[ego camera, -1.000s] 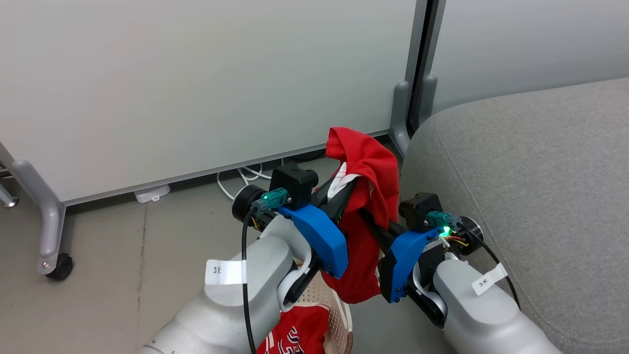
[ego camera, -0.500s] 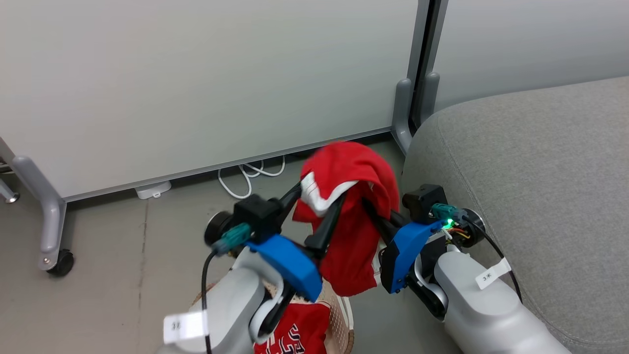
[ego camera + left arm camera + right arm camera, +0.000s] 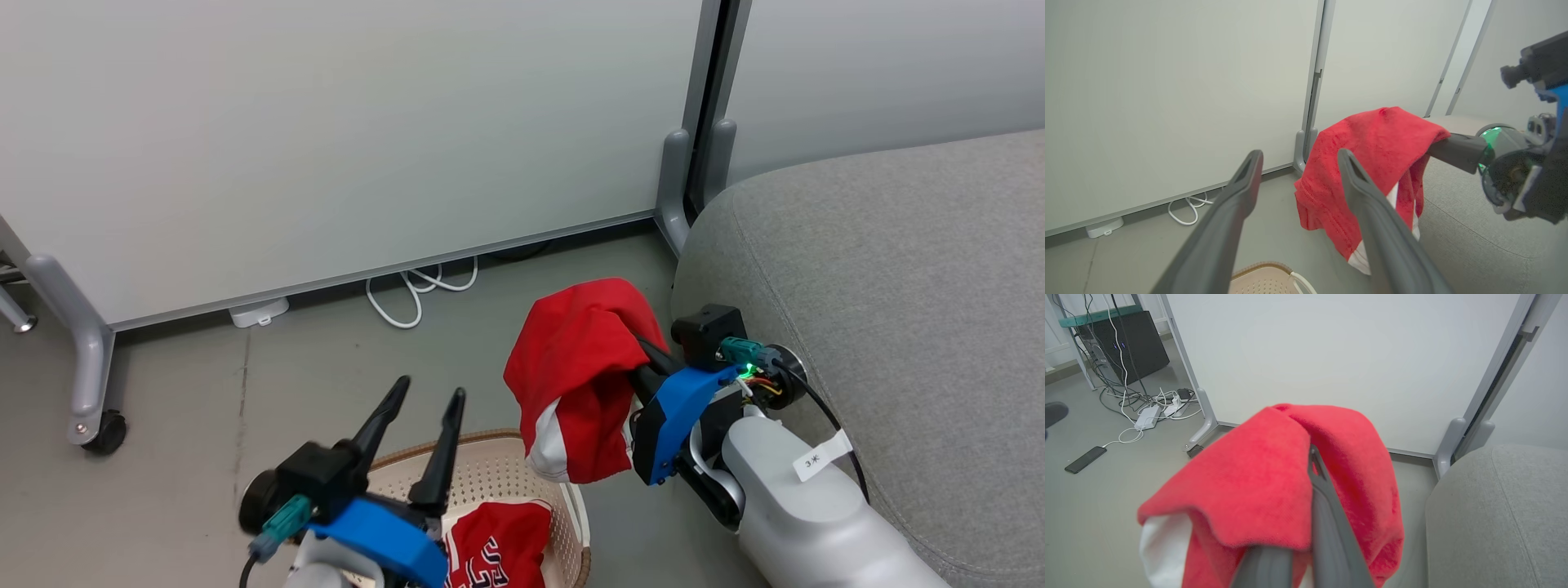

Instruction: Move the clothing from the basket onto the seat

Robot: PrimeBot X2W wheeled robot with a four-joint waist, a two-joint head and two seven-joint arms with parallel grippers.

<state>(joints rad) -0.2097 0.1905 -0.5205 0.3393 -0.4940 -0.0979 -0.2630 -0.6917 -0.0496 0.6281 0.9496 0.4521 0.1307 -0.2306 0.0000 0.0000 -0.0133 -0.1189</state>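
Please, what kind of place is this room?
Probably a lab or office test space, not a home: white wheeled partition panels, loose cables and a power strip on the bare floor, with one grey sofa.

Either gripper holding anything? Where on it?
The right gripper is shut on the red jersey, pinching a bunched fold; the rest drapes over its fingers. Which part of it cannot be told. The left gripper is open and empty above the basket.
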